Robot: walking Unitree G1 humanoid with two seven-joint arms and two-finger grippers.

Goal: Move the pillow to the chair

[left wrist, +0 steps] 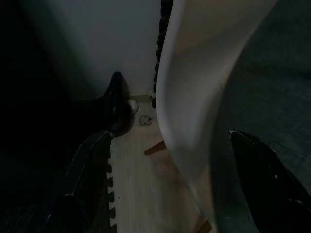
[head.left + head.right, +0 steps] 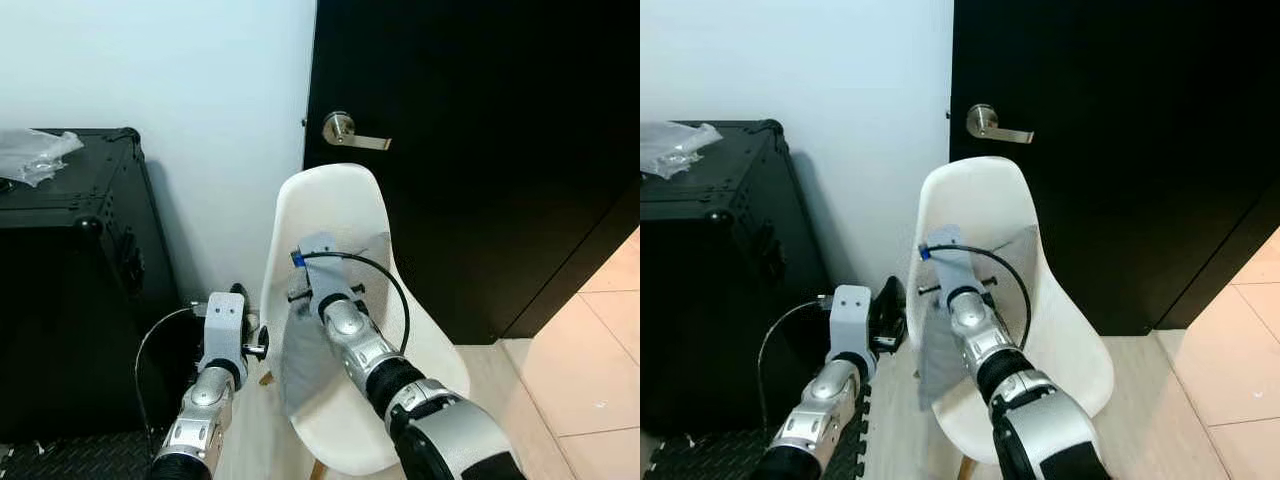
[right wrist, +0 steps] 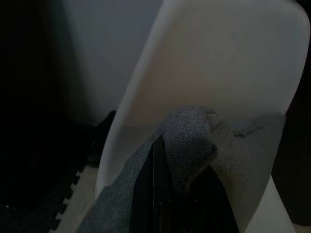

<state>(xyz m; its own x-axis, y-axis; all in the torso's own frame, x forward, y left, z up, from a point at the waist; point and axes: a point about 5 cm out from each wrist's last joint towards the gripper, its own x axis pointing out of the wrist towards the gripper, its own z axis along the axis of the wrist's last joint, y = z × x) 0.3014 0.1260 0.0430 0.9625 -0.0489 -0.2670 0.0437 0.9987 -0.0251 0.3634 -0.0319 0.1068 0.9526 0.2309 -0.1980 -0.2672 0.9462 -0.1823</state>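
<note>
- Two silver arms reach forward; our right gripper [image 3: 182,194] has its black fingers clenched on a grey knitted fabric pillow [image 2: 300,365].
- That pillow stands on the white moulded plastic chair [image 2: 345,215], leaning against its backrest.
- Our left gripper [image 1: 172,187] hangs with fingers spread, between the chair's side edge and a black hard case [image 2: 70,270].

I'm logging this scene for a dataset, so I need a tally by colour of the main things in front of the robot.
White: 1, the chair.
Grey: 1, the pillow, on the chair, with the right gripper shut on it.
Black: 2, the door and the case.
Silver: 1, the door handle.
Total: 5.
</note>
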